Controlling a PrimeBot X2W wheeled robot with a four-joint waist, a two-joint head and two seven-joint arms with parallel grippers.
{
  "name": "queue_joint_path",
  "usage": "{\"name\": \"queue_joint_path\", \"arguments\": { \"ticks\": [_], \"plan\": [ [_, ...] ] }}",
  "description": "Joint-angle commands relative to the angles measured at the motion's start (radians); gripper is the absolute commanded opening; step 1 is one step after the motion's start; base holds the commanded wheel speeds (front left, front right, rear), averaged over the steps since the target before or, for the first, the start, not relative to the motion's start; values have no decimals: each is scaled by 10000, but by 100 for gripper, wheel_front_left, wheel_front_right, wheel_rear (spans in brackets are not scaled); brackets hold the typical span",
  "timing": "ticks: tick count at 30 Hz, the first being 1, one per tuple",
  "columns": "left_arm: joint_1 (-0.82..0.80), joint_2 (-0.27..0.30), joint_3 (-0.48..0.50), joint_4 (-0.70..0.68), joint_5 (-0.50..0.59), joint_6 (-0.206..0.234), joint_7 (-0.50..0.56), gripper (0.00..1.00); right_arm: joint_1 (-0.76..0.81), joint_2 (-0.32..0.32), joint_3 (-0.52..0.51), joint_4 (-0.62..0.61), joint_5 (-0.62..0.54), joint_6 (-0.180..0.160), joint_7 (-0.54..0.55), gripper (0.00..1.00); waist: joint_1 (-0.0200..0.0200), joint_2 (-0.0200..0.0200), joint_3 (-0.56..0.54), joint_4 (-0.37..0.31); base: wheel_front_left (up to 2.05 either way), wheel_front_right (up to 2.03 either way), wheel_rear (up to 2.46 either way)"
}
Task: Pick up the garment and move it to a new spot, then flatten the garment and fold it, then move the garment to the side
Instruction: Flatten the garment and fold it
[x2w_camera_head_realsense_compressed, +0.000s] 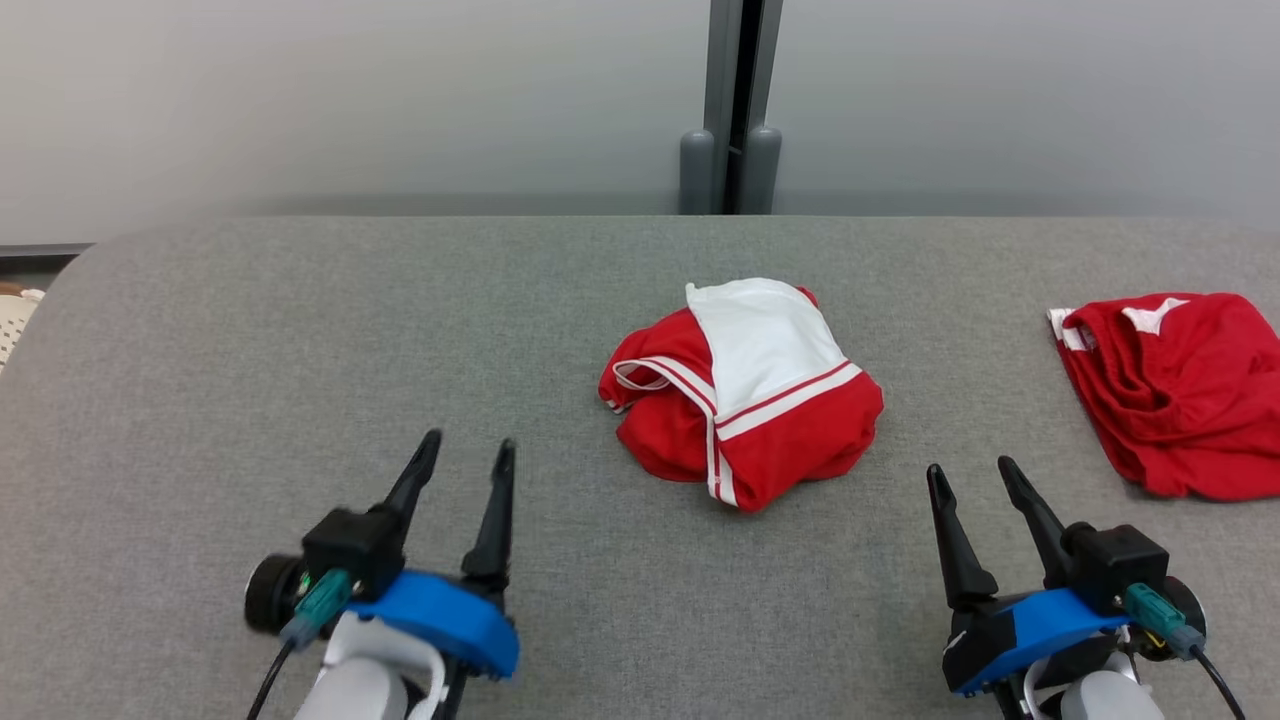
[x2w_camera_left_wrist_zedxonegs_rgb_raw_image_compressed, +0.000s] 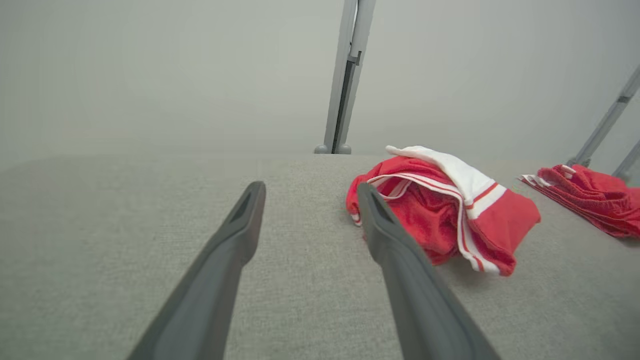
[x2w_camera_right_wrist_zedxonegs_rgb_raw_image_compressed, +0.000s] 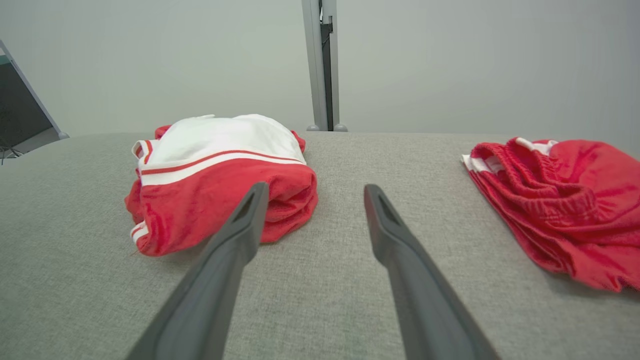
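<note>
A crumpled red garment (x2w_camera_head_realsense_compressed: 745, 395) with a white panel and white stripes lies in a heap at the middle of the grey table (x2w_camera_head_realsense_compressed: 400, 320). In the left wrist view the garment (x2w_camera_left_wrist_zedxonegs_rgb_raw_image_compressed: 450, 210) lies right of the fingers; in the right wrist view the garment (x2w_camera_right_wrist_zedxonegs_rgb_raw_image_compressed: 220, 180) lies to their left. My left gripper (x2w_camera_head_realsense_compressed: 465, 452) hovers open at the lower left, well short of it and empty. At the lower right my right gripper (x2w_camera_head_realsense_compressed: 970, 470) stands open too, apart from the cloth, holding nothing.
A second red piece of clothing (x2w_camera_head_realsense_compressed: 1175, 385) lies bunched at the table's right edge, also seen as red cloth (x2w_camera_right_wrist_zedxonegs_rgb_raw_image_compressed: 565, 210) in the right wrist view. A grey post (x2w_camera_head_realsense_compressed: 732, 110) stands behind the table against a pale wall. The table's left corner (x2w_camera_head_realsense_compressed: 60, 290) is rounded.
</note>
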Motion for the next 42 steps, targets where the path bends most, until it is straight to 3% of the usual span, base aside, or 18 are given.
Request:
{"name": "queue_joint_path", "arguments": {
  "ticks": [1, 8, 14, 22, 34, 36, 37, 39, 40, 42],
  "plan": [
    [-325, -65, -160, -11, 109, -90, 154, 100, -141, -25, -27, -41, -31, 2, -58, 100, 0, -1, 72, -26, 0, 0, 0],
    [-2471, -722, -1114, 862, -60, -772, 1700, 100, -700, -24, 43, -242, -203, 2, -57, 100, 0, -1, 709, -548, 0, 0, 0],
    [-3786, -956, -1708, 2167, -451, -1029, 2562, 100, -1132, -24, 232, -354, -37, 0, -58, 100, 0, -1, 1311, -1192, 0, 0, 0],
    [-4765, -1036, -2228, 3372, -603, -1105, 2503, 100, -1305, -22, 100, -408, 30, 2, -58, 100, 0, -1, 1834, -1681, 0, 0, 0],
    [-5550, -1163, -3400, 3562, -238, -1126, 1895, 99, -1368, -22, 237, -404, 209, 2, -57, 100, 0, -1, 1907, -1886, 0, 0, 0],
    [-5601, -1186, -3467, 3666, -301, -1123, 1958, 80, -1347, -22, 297, -406, 259, 2, -59, 100, 0, -1, 1917, -1929, 0, 0, 0],
    [-5649, -1194, -3531, 3752, -252, -1089, 2004, 47, -1329, -22, 316, -408, 256, 2, -59, 100, 0, -1, 1924, -1954, 0, 0, 0],
    [-5733, -1207, -3588, 3966, -206, -999, 2058, 23, -1315, -22, 333, -391, 276, 2, -59, 100, 0, -1, 1943, -2000, 0, 0, 0],
    [-5760, -1208, -3567, 4052, -253, -963, 2040, 0, -1317, -22, 328, -381, 288, 2, -59, 100, 0, -1, 1949, -2019, 0, 0, 0],
    [-5859, -1210, -3616, 4272, -167, -907, 1971, 0, -1324, -22, 317, -367, 292, 2, -59, 100, 0, -1, 1954, -2050, 0, 0, 0]
  ]
}}
